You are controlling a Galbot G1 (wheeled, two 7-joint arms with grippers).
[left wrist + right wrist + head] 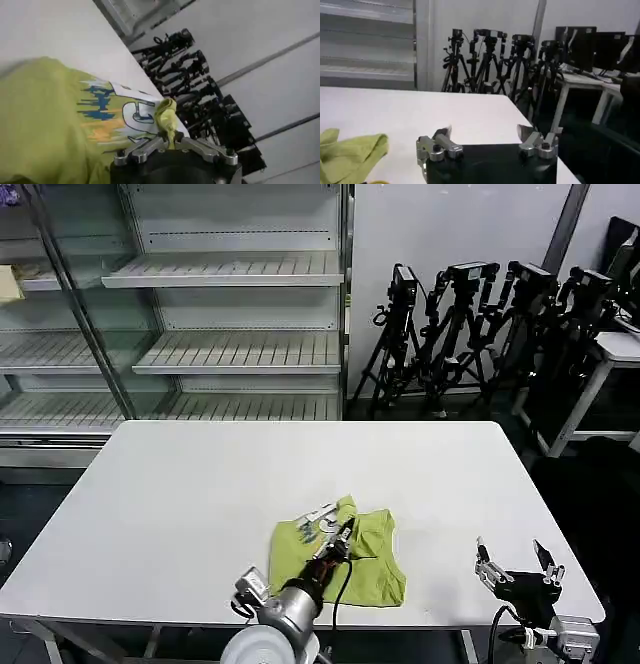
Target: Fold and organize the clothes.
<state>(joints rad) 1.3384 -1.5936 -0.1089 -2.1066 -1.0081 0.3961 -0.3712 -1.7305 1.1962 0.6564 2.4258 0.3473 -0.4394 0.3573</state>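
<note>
We are judging the fold as partly done. The lime-green T-shirt [345, 555] is lying on the white table [200, 494] near its front edge as a rough, lumpy bundle, not yet a flat, squared packet. Part of its white printed graphic [318, 522] is showing on the side of the bundle away from the robot, just beyond our left gripper [331, 550]. As we read it, smoothing, at least one more fold, and a tidy final placement are still to come.

Left arm: we are reaching forward over the near table edge, with the gripper held above the shirt. In the left wrist view the left gripper [170, 143] is pinching a small tuft of yellow-green fabric, which is standing up between the closed jaws. The printed graphic [122, 112] with its blue lettering is lying just ahead of the fingers [141, 148], and the rest of the shirt [40, 125] is spreading off to one side of the hand.

Right arm: we are holding it idle at the near right corner of the table, well apart from the shirt. The right gripper [518, 565] is pointing forward, nearly level, with its jaws spread wide and nothing between them. In the right wrist view, the right gripper [488, 142] is hovering over bare tabletop, with an edge of the shirt [350, 152] lying off toward the left arm's side. Camera tripods [470, 324] are standing beyond the table's far edge.
</note>
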